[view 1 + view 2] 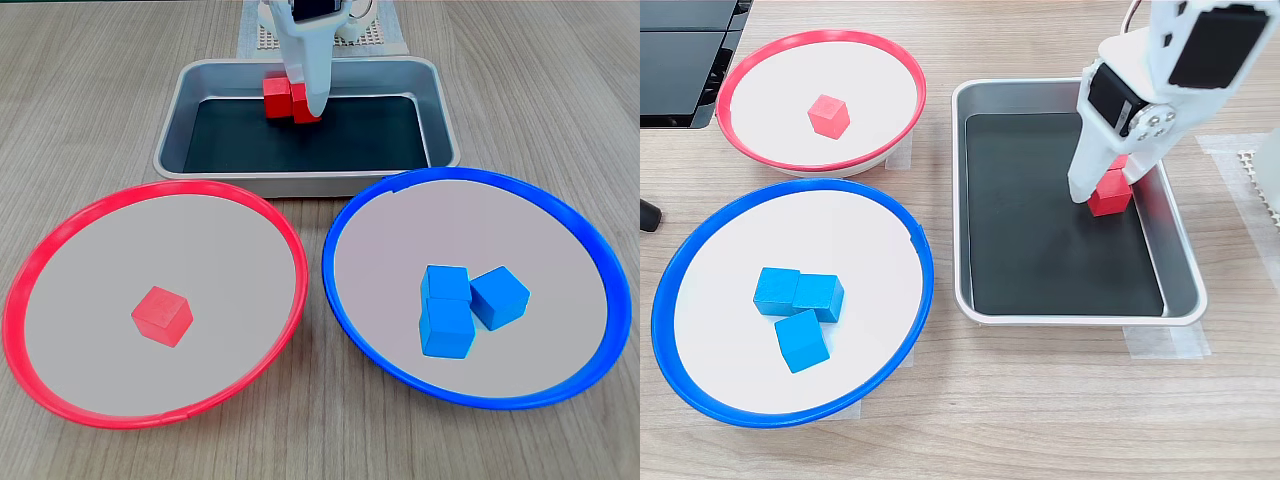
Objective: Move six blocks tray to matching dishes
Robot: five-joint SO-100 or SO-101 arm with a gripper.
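Note:
The silver tray (pixel 190 95) (pixel 1180 275) holds two red blocks side by side. My white gripper (pixel 304 108) (pixel 1105 190) reaches down into it, with one finger (pixel 312 85) (pixel 1085 170) pressed against a red block (pixel 298 106) (pixel 1112 202). The jaws are partly open, but I cannot tell whether they are moving. The other red block (pixel 274 97) (pixel 1121 162) touches the first. A single red block (pixel 162 315) (pixel 828 115) lies in the red-rimmed dish (pixel 60 250) (pixel 770 50). Three blue blocks (pixel 450 310) (pixel 800 305) cluster in the blue-rimmed dish (pixel 360 215) (pixel 700 235).
Both dishes sit close to the tray on a wooden table. A white mesh mat (pixel 262 38) (pixel 1262 185) lies by the arm's base. A dark device (pixel 680 60) occupies one table corner. Tape strips (pixel 1165 342) hold the tray down.

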